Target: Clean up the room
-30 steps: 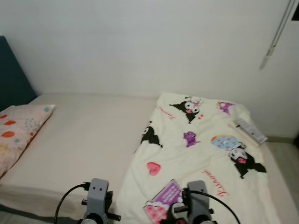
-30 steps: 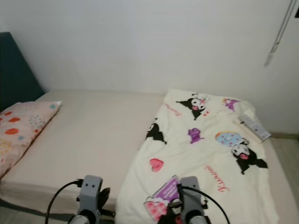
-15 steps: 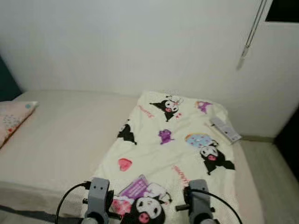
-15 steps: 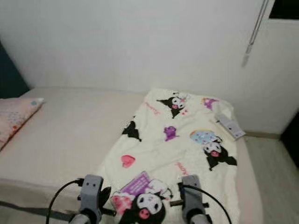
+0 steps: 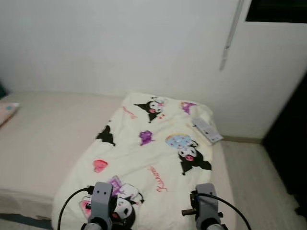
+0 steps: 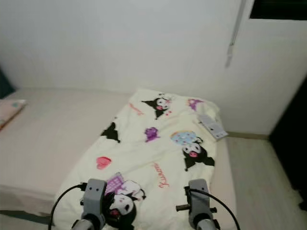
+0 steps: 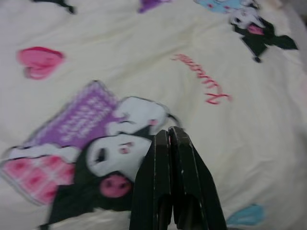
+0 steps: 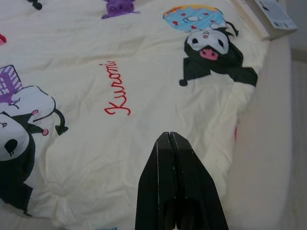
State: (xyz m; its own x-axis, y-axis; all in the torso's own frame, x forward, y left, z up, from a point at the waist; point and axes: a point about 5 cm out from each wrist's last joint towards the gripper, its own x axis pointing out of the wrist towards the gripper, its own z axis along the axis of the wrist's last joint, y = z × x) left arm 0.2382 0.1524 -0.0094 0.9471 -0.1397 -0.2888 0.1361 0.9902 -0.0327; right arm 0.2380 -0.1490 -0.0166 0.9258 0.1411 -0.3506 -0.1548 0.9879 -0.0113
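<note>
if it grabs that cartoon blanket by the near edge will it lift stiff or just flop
Probably flop. The blanket lies in soft wrinkles and follows the bed, so it looks like thin limp cloth that would drape and trail from one pinch. It seems light for its spread. The small flat box resting on its far corner would likely slide or tumble off if the cloth is pulled.

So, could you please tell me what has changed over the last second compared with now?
The whole robot turned: the head view swung toward the robot's right, so the pillow slid to the left edge and the floor came into view. The blanket and the flat box on it lie as before. The left claw and right claw stay shut and low, holding nothing.
</note>
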